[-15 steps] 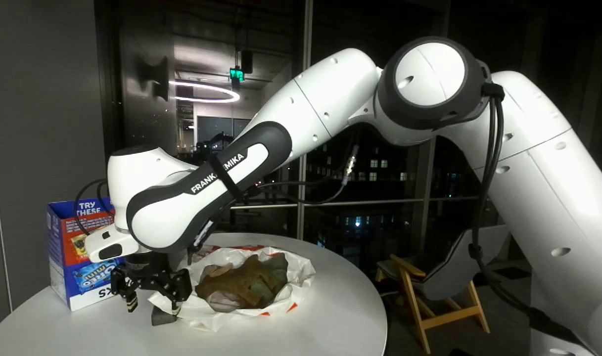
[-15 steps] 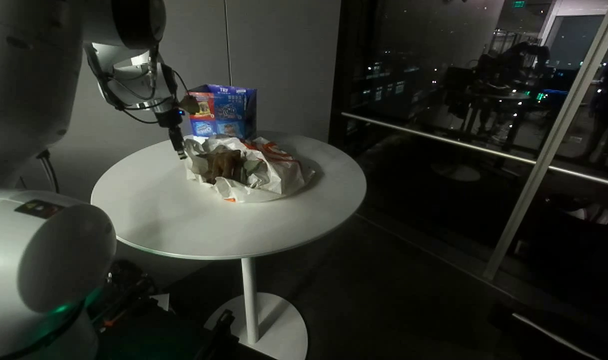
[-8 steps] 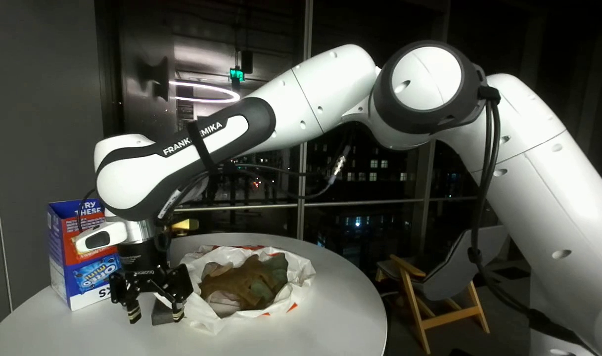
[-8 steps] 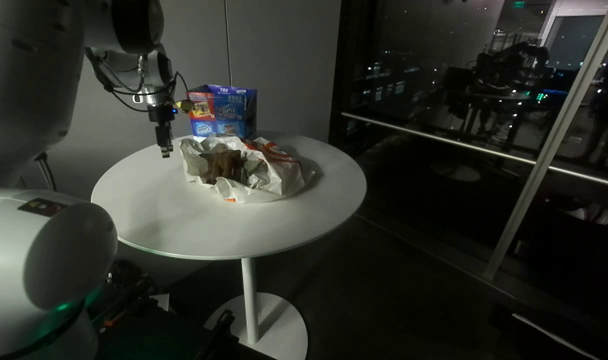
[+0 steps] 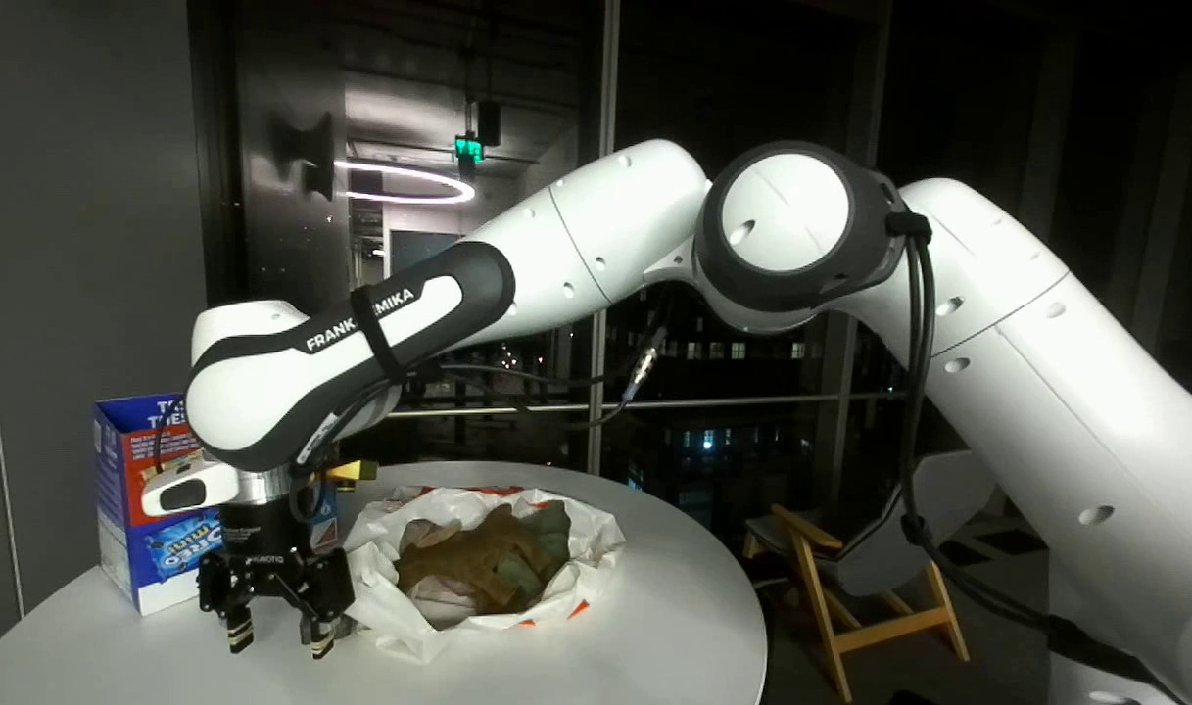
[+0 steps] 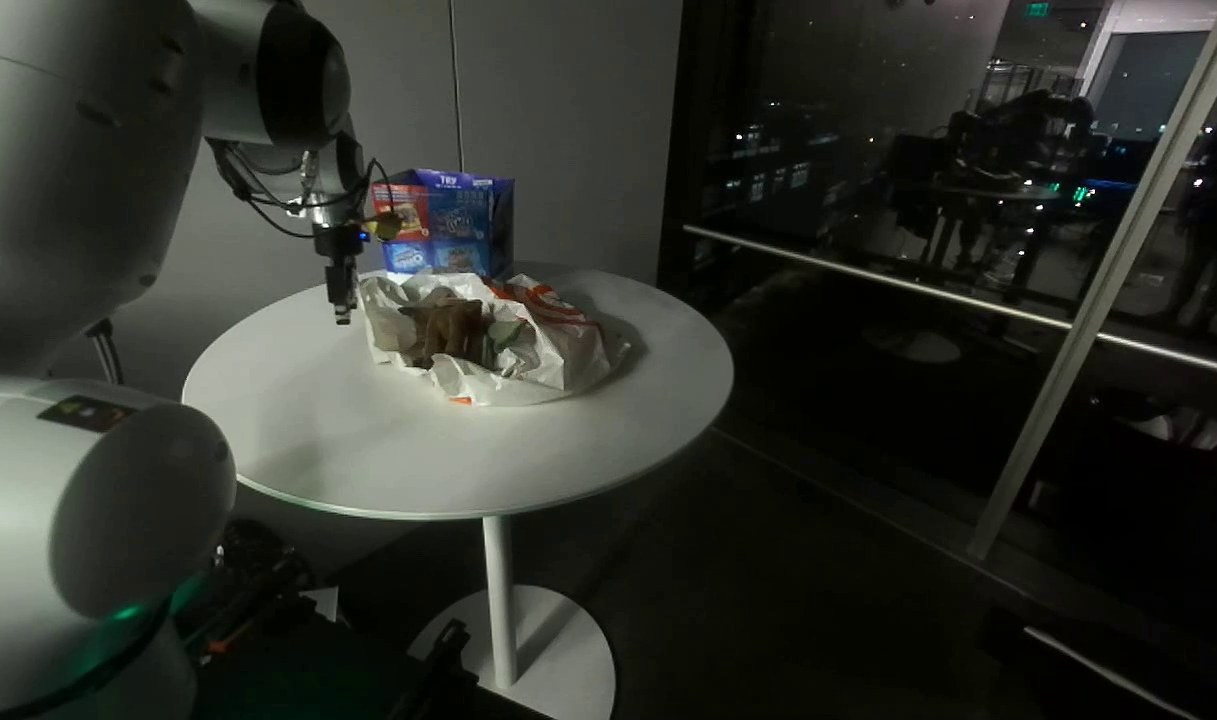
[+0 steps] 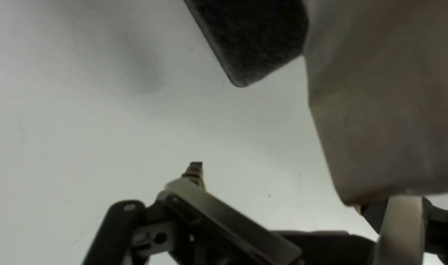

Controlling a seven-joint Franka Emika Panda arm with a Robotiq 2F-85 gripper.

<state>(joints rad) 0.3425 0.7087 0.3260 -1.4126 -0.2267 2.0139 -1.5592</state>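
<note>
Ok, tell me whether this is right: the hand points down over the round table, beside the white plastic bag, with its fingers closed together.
No, the fingers are not closed together: they stand apart, as an exterior view and the wrist view show. The rest stands: the hand points down over the round table, beside the white plastic bag.

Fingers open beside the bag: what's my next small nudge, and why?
Probably ease the open fingers toward the dark gray block before closing: in the wrist view it lies beyond them, not between, while the white bag crowds one finger.
</note>
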